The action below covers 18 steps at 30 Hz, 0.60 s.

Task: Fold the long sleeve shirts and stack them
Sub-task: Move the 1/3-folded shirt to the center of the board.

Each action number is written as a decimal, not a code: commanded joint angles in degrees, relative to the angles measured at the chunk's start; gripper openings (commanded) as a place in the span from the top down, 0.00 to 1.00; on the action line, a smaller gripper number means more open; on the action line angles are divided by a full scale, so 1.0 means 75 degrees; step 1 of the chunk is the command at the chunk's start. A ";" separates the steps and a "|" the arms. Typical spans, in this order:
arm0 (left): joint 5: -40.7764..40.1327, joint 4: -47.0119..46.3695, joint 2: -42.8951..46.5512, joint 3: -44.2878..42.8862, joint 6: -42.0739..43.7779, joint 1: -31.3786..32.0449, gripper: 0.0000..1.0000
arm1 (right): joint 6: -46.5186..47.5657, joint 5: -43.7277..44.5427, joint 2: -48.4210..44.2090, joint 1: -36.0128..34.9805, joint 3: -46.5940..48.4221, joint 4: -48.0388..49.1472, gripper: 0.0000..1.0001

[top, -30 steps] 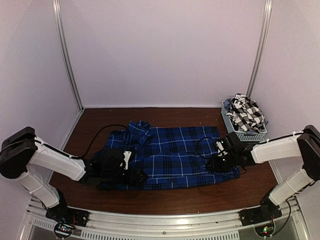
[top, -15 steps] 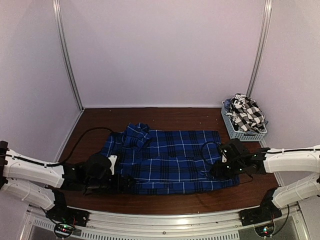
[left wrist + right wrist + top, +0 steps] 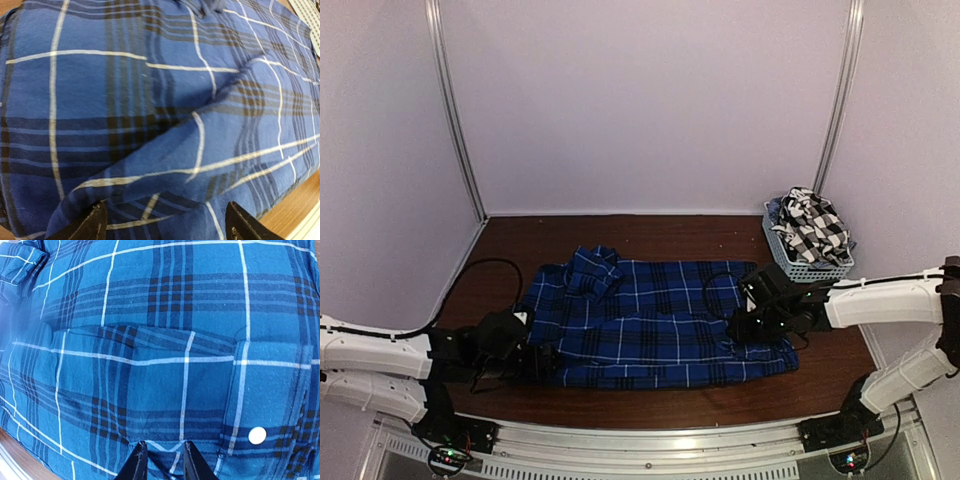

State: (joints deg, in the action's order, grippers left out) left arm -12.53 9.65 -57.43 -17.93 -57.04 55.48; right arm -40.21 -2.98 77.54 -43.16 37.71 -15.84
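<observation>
Near edge, hidden parts first. From overhead we cannot separate the left fingers [image 3: 94, 224] from the dark wrist block at the shirt's left hem. In the left wrist view only their two tips show, cut off by the bottom edge and standing wide apart. The right fingers [image 3: 138, 461] are cut off the same way in their own view, and they are drawn close together.

Mid surface. The blue plaid shirt [image 3: 655, 325], royal-blue cloth with black bands and thin white lines, lies spread across the dark brown wooden surface [image 3: 650, 228], its long side running left to right. We cannot pick out its sleeves in any view.

The left wrist view shows a raised fold running diagonally over the cloth, which looks flat from overhead. The right wrist view shows a small white round button [image 3: 257, 435], too small to find from above. The overhead view shows the bunched collar [image 3: 592, 270] at the shirt's far left.

The left hem lies between and ahead of the spread left tips. Nothing is pinched there, and we cannot tell whether they touch the cloth. A pucker of cloth at the shirt's right end lies under the narrow gap of the right fingers, not clamped.

Far right. The black-and-white check cloth shirt [image 3: 813, 228] is heaped in a small grey slotted plastic basket [image 3: 812, 270], rising above the rim. We cannot read how it lies.
</observation>
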 commanded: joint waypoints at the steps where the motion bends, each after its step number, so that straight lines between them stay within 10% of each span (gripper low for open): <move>1: 0.0269 -0.0119 -0.0138 0.0197 0.0149 -0.0461 0.20 | 0.0291 0.0020 0.0291 -0.0047 0.0304 0.0288 0.74; 18: 0.0843 -0.0362 -0.0861 0.0541 0.0462 -0.0531 0.26 | 0.0170 -0.0156 0.0942 0.0129 -0.0661 0.0596 0.74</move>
State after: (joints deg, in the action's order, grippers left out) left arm -10.02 0.80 -61.63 -14.83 -55.02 51.68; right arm -38.52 -3.62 84.75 -42.44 36.01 -10.13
